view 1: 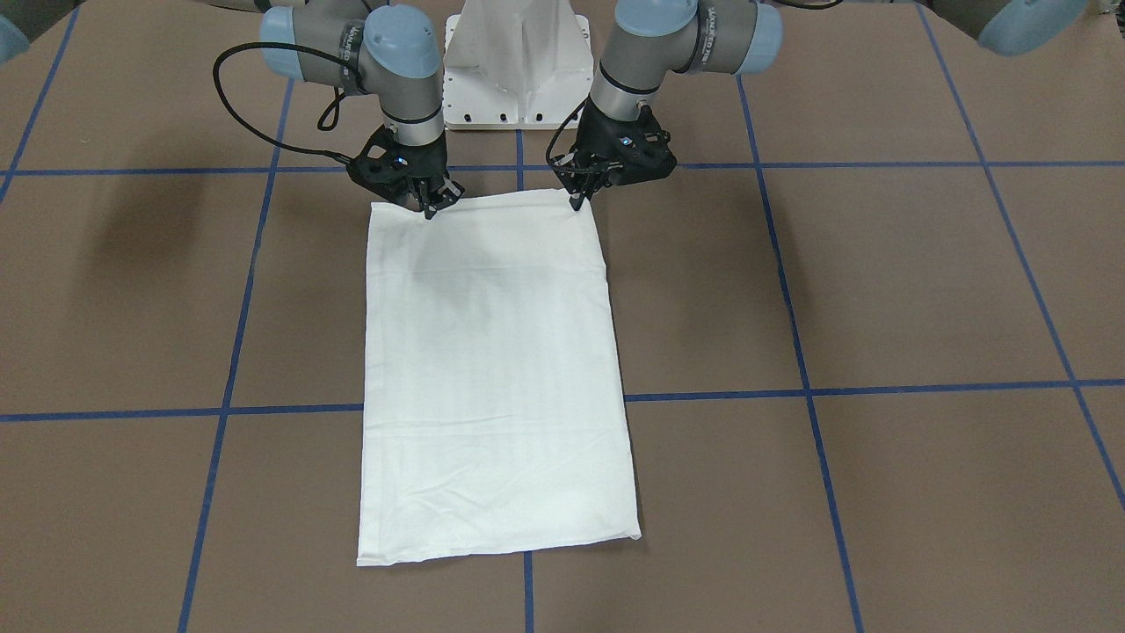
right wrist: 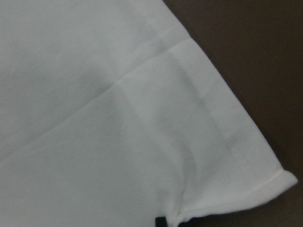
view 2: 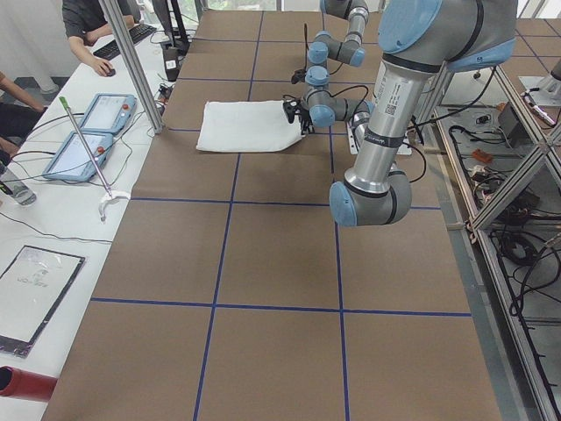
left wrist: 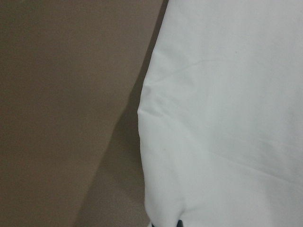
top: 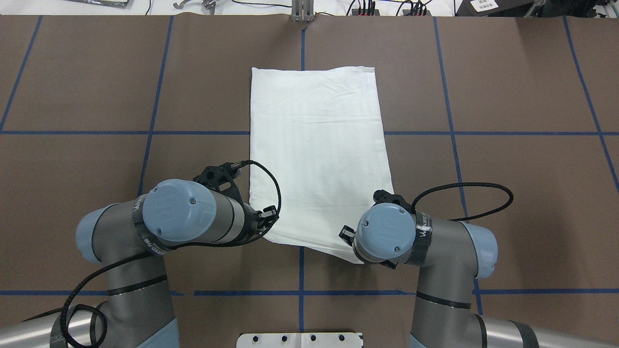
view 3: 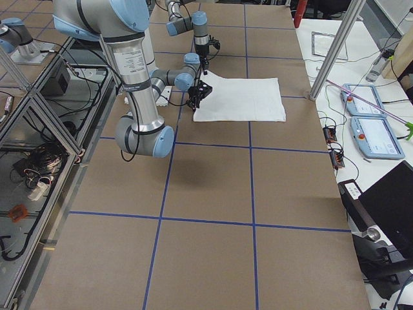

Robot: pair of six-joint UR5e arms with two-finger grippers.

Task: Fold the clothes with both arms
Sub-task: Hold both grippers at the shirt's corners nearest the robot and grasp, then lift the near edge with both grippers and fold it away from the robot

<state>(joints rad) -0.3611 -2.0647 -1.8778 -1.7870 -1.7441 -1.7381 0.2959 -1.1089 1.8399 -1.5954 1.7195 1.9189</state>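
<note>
Overhead, front, sides, wrists: shared cloth

The table (view 1: 879, 281) is covered in brown sheeting, marked into big squares by blue tape lines (view 1: 800, 352). At its back edge stands a white pedestal base (view 1: 516, 61), bolted down. Along the side bench lie two blue-framed tablets (view 2: 107, 112), one just beside the other, with a thin rod (view 2: 83, 145) slanting across them. A person (view 2: 88, 22) sits at a keyboard (view 2: 123, 39) further along. A slanted aluminium post (view 2: 131, 61) rises nearby. Nearer me, a red cylinder (view 2: 22, 384) lies by a black-framed sheet (view 2: 31, 285). At the other end sits a black laptop (view 3: 387, 200).
</note>
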